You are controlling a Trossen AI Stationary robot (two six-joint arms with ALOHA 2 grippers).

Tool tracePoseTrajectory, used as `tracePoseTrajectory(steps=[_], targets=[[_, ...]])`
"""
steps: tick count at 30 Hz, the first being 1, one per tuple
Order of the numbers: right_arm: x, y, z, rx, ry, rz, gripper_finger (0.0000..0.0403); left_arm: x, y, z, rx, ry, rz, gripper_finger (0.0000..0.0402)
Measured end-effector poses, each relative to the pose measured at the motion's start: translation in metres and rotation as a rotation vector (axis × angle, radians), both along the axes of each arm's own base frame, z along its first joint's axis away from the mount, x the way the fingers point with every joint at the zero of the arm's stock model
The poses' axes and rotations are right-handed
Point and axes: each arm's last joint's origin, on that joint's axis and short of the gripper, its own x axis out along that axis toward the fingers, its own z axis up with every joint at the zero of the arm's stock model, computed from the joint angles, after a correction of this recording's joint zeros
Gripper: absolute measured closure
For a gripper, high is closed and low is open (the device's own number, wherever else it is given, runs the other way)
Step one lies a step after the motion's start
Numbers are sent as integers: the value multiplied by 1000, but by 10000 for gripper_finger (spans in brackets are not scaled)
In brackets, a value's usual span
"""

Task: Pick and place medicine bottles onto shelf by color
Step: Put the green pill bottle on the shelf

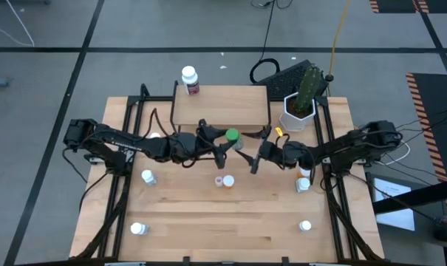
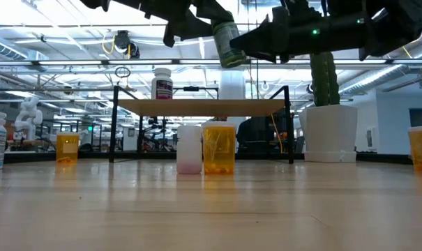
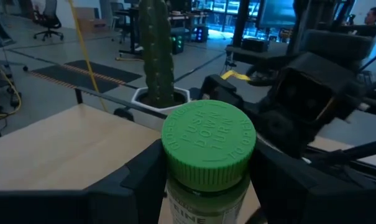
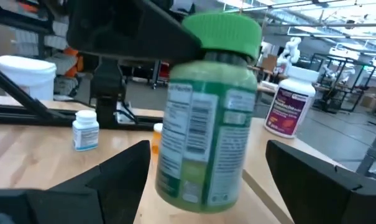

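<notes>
A green-capped medicine bottle [image 1: 232,136] with a green label hangs in the air just in front of the shelf [image 1: 220,106]. My left gripper [image 1: 224,145] is shut on it. My right gripper [image 1: 257,157] is open close to the bottle's right. In the right wrist view its fingers [image 4: 119,174] stand apart on either side of the bottle [image 4: 206,137] without touching it. A white-capped bottle with a purple label [image 1: 190,80] stands on the shelf's far left corner. Several more bottles stand on the table, among them a white one [image 2: 189,148] and an orange one [image 2: 219,149]. My left gripper pinches the bottle's green cap [image 3: 208,143] between its two fingers [image 3: 144,177], one on each side. The fingers come in level from the table's left. The bottle is lifted clear of the table, cap up and slightly tilted [image 2: 227,42].
A white hexagonal pot with a cactus [image 1: 299,111] stands right of the shelf. Bottles stand at the table's left [image 1: 147,176], near left [image 1: 139,228], near right [image 1: 305,226] and right [image 1: 303,184]. A dark chair stands beyond the table.
</notes>
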Motion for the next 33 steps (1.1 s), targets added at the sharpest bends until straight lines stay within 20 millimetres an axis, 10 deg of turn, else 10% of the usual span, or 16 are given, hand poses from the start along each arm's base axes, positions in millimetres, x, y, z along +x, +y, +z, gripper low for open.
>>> tracePoseTrajectory(steps=[11, 21, 33], targets=[[11, -2, -3, 48, 49, 35, 93, 0, 0, 0, -18, -12, -2, 195], [10, -4, -2, 112, 48, 101, 200, 0, -1, 0, -43, -14, -36, 194], [-12, -24, 17, 291, 151, 743, 176, 0, -18, 5, 120, 3, -361, 116]])
